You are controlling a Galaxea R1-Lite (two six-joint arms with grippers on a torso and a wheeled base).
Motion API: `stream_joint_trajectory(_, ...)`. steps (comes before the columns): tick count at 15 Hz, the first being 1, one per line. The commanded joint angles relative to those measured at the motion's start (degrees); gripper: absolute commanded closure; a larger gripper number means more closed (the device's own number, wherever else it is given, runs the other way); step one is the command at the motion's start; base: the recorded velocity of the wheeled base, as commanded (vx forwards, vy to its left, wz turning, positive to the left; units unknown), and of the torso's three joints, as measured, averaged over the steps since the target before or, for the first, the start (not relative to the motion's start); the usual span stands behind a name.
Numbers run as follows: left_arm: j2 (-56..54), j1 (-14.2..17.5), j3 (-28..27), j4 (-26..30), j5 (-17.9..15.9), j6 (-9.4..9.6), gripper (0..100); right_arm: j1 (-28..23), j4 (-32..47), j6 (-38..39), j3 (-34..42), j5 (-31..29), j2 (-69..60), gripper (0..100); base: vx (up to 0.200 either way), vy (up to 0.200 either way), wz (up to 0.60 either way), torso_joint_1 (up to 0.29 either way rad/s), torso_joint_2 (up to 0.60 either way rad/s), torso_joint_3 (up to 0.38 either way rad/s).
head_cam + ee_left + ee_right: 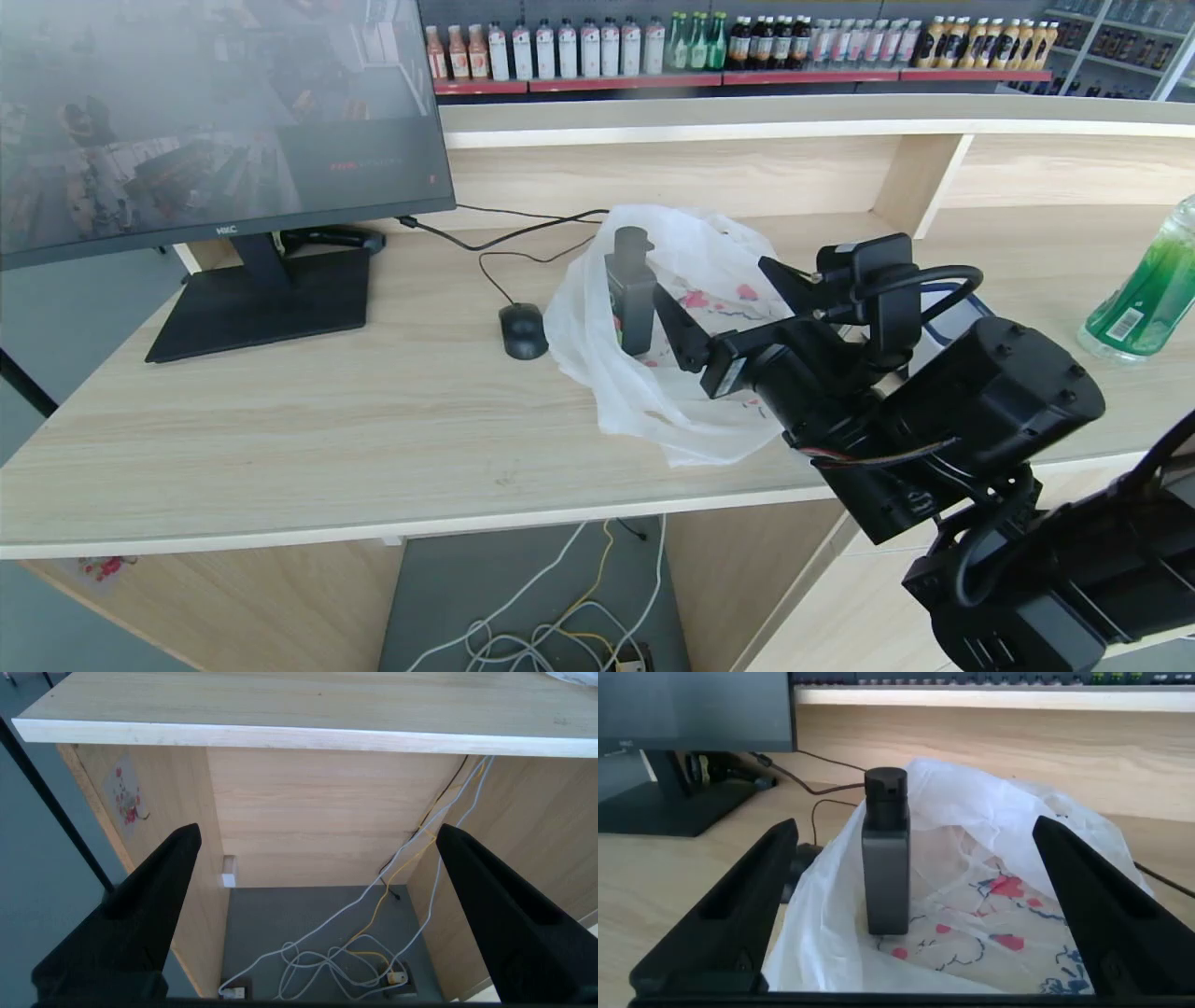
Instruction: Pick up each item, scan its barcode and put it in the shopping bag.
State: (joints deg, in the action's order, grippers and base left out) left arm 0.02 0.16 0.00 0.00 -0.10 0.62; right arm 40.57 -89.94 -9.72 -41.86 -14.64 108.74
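Observation:
A dark grey bottle [630,291] [885,863] with a black cap stands upright inside the white plastic shopping bag [653,392] [999,821] in the middle of the wooden counter. My right gripper [730,313] [910,924] hovers open just on the near right side of the bag. It faces the bottle with nothing between its fingers. A green bottle [1144,285] with a barcode label stands at the counter's far right. My left gripper [318,924] is open and empty, below the counter's front edge [299,735].
A monitor [215,121] on a black stand fills the counter's left, with a black handheld scanner [331,240] behind the stand. A mouse [523,330] lies left of the bag. Cables [364,952] lie on the floor under the counter. A raised shelf [747,121] backs the counter.

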Motion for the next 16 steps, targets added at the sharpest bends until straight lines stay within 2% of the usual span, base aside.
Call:
stream_joint_trajectory(1,-0.02,0.02,0.00,0.00,0.01,-0.09,0,2.06,-0.06,0.84,3.45,-0.21,-0.90,0,0.000,0.000,0.00,0.000,0.00,0.000)
stream_joint_trajectory(3,-0.02,0.02,0.00,0.00,0.01,-0.01,0,1.79,-0.06,2.25,3.19,-0.30,-0.46,0,-0.200,0.000,0.00,0.005,0.00,0.002)
stream_joint_trajectory(9,-0.02,0.02,0.00,0.00,0.01,-0.36,0,1.71,-0.06,4.53,3.98,-2.85,0.42,0,0.000,0.000,0.00,0.000,0.00,0.000)
stream_joint_trajectory(16,-0.02,0.02,0.00,0.00,0.01,-0.18,0,1.18,-0.06,4.62,6.62,-2.94,-2.13,0,0.000,-0.200,0.00,0.007,0.00,0.001)
